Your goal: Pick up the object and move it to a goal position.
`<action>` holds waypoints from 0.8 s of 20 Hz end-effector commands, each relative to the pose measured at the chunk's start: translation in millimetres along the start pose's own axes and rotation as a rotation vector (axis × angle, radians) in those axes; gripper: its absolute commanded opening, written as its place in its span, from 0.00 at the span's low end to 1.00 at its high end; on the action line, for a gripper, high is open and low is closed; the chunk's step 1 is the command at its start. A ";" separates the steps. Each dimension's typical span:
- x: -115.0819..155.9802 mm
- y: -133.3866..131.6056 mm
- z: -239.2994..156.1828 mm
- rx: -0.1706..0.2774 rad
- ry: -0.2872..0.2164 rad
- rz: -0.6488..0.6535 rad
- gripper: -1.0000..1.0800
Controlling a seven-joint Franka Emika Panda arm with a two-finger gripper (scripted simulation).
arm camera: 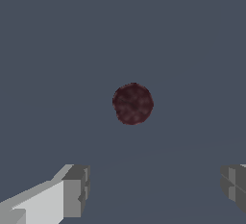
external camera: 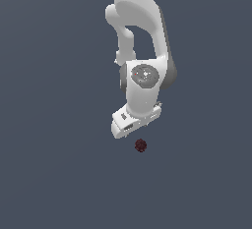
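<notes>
Panda arm [external camera: 140, 36] hangs down from the top of the exterior view, white links with grey joint trim, wrist pointing down toward a flat slate-grey bench [external camera: 49, 174].

The object [external camera: 141, 145], a tiny dark red ball with a bumpy, speckled skin, sits on the bench just below the white hand body in the exterior view, slightly toward that view's right of the hand's lower edge. It is far smaller than the hand. Whether the hand is touching it can't be told from this angle; there is a thin sliver of grey between them.

Wrist view: the ball [arm camera: 132, 103] is near the middle of the frame, lying free on the grey surface. The jaws [arm camera: 153, 189] are spread wide, one grey-padded fingertip [arm camera: 76, 190] on a white finger to one side and the other grey pad [arm camera: 235, 185] at the far edge of the frame. Nothing sits between them; they have hold of nothing. The ball lies ahead of the fingertips, clear of both pads, roughly in line with the gap.

Labels: no readable writing anywhere. The round grey cap [external camera: 144, 75] on the wrist joint carries a few small red and white specks, too blurred to read as text or a logo. A small dark slot shows on the hand's face, also unmarked.
</notes>
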State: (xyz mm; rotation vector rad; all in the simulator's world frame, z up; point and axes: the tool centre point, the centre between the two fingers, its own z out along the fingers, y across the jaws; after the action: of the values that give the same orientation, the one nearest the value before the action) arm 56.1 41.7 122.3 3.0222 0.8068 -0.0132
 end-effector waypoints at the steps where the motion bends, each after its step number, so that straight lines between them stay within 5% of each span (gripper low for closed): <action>1: 10.4 -1.0 9.6 0.001 0.002 -0.078 0.96; 16: 41.1 -5.3 42.3 0.009 0.013 -0.325 0.96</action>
State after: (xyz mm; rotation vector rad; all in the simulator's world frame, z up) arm 87.6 65.3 80.8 2.8713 1.2730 -0.0021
